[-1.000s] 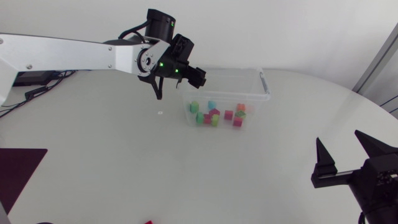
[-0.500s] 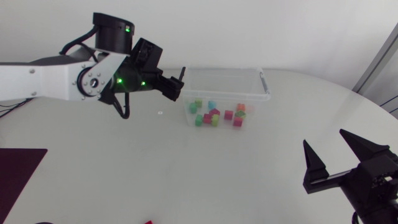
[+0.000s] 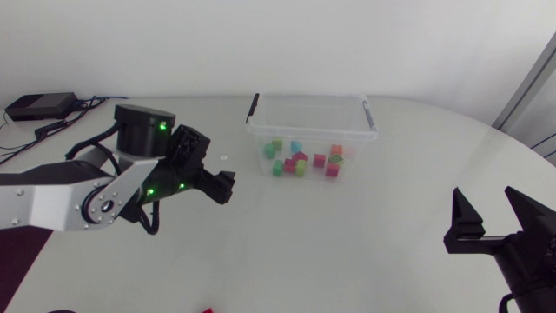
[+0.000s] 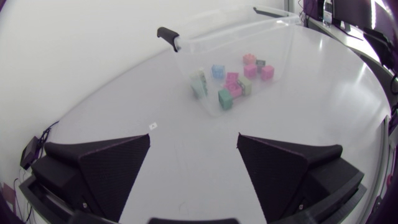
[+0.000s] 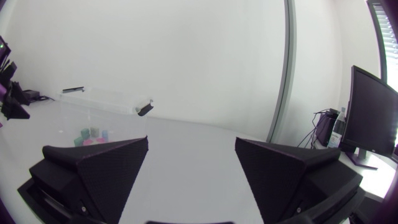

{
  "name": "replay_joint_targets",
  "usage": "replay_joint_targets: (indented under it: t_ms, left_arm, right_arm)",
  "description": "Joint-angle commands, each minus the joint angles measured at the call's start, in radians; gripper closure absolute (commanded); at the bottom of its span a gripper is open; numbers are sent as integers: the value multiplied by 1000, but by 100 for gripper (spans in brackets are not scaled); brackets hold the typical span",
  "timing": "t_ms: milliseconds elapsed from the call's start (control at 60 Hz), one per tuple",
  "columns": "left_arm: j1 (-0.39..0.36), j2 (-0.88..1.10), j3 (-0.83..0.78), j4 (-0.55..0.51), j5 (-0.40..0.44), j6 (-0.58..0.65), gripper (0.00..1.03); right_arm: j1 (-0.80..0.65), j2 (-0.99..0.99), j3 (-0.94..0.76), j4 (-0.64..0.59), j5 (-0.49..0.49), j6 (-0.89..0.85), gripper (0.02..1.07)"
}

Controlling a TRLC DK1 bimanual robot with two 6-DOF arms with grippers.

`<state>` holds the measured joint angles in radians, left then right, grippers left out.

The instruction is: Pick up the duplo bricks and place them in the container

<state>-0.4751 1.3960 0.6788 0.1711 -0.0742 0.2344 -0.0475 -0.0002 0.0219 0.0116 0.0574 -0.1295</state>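
Pale white surface [image 3: 347,235] with a rounded far edge, under a plain white wall.

Far left: left arm [image 3: 52,202], white links and black joints, green lights lit near the wrist. Enters from the side edge and hangs low over the surface. At its end, left gripper [image 3: 224,187], pointed toward the middle, fingers spread wide, holding nothing. In the left wrist view, same gripper [image 4: 194,138] with only bare surface in the gap.

Just ahead of it, a tiny white speck [image 3: 225,157] lying on the surface. At the near edge, a small red-pink piece [image 3: 208,309], mostly cut off; cannot tell what.

Right of that, toward the far edge: clear plastic container [image 3: 313,133], upright and open on top, with a black handle [image 3: 254,106] at each short end. Inside, on its floor, a loose cluster of duplo bricks [image 3: 300,160] in green, pink, red, light blue and orange, several of them touching. Stands well apart from both grippers.

Far right, near corner: right gripper [image 3: 486,209], fingers apart, empty. In the right wrist view, that gripper [image 5: 191,142] facing across the surface, container well ahead and off to one side.
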Motion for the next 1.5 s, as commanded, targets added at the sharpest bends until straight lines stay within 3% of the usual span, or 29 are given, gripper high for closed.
replay_joint_targets:
  t_ms: [0,183,283,467,550,700,900,1033,1250,1483]
  left_arm:
    - [-20,-40,-68,28,-26,6,5]
    - [-103,-61,-162,48,-105,3,5]
    - [-177,-127,-219,-13,-116,48,5]
    - [-207,-285,-216,-343,-95,131,5]
    - [-211,-387,-223,-492,-13,137,5]
    - [-243,-430,-249,-558,11,112,5]
    - [-327,-384,-259,-676,16,100,5]
    - [-333,-361,-229,-746,21,105,5]
    - [-367,-258,-136,-866,117,123,5]
    - [-405,-81,-68,-864,125,106,5]
  right_arm:
    - [-15,-6,-27,18,10,37,6]
    - [-8,-6,-27,16,4,79,6]
    - [-5,-4,-27,4,-4,82,6]
    - [-2,-4,-25,-2,-19,87,6]
    - [-5,-4,-25,-1,-19,99,6]
    - [-3,-4,-25,-2,-19,103,6]
    - [-3,-6,-25,-2,-21,99,6]
    - [-3,-4,-25,-4,-21,97,6]
    - [-3,-6,-25,-4,-21,97,6]
    - [-3,-6,-25,-4,-21,97,6]
